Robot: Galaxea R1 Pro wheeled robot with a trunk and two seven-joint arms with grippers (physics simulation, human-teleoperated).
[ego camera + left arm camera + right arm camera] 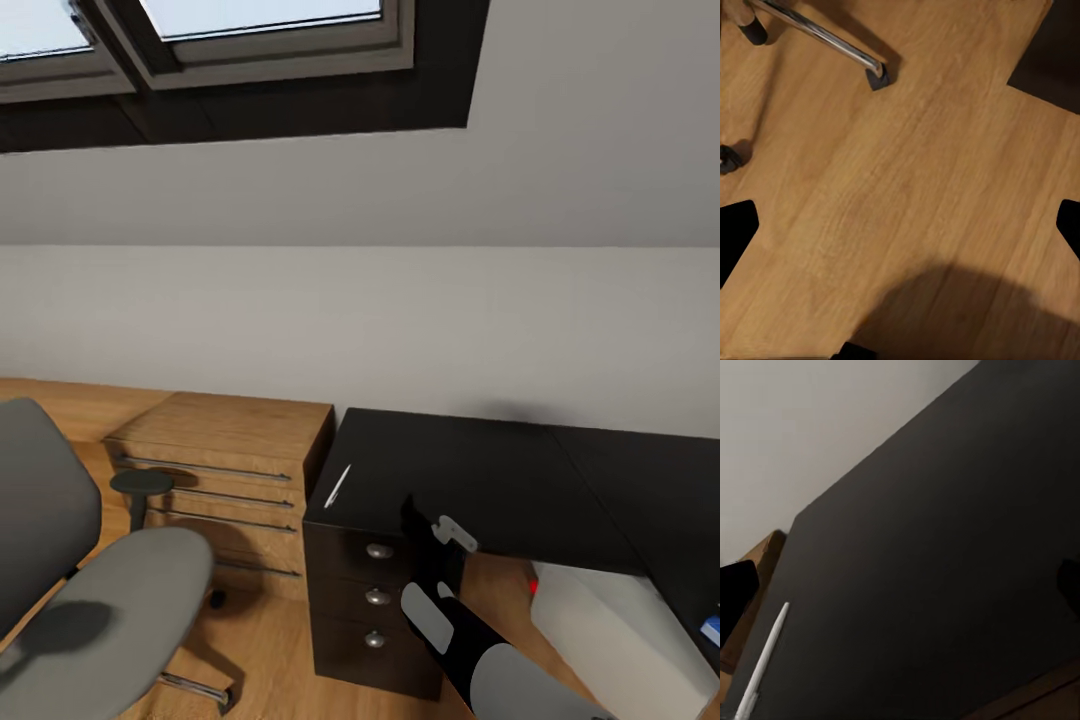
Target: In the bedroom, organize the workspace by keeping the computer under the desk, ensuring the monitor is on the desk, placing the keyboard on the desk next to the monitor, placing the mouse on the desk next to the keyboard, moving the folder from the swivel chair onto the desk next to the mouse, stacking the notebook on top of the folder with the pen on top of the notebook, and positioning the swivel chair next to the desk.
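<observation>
Where the right arm reaches forward in the head view, the right gripper (418, 528) hovers at the near edge of the desk (480, 480), above the black drawer unit (375, 600); its dark fingers read against the dark top, so how far they stand apart cannot be told there, though the right wrist view shows a fingertip at either edge with only bare desk between, holding nothing. Item: the pen (337, 486), thin and white, lying flat on the desk's corner, to the left of this gripper and apart from it (also in the right wrist view (763, 664)). Item: the swivel chair (100, 590), grey, further left, well apart from the gripper, on the wooden floor (915, 180). Item: a light wooden cabinet (225, 470), between chair and desk. Item: the left gripper (900, 232), fingertips wide apart over bare floor, gripping nothing, the chair's chrome leg and caster (877, 75) ahead of it.
</observation>
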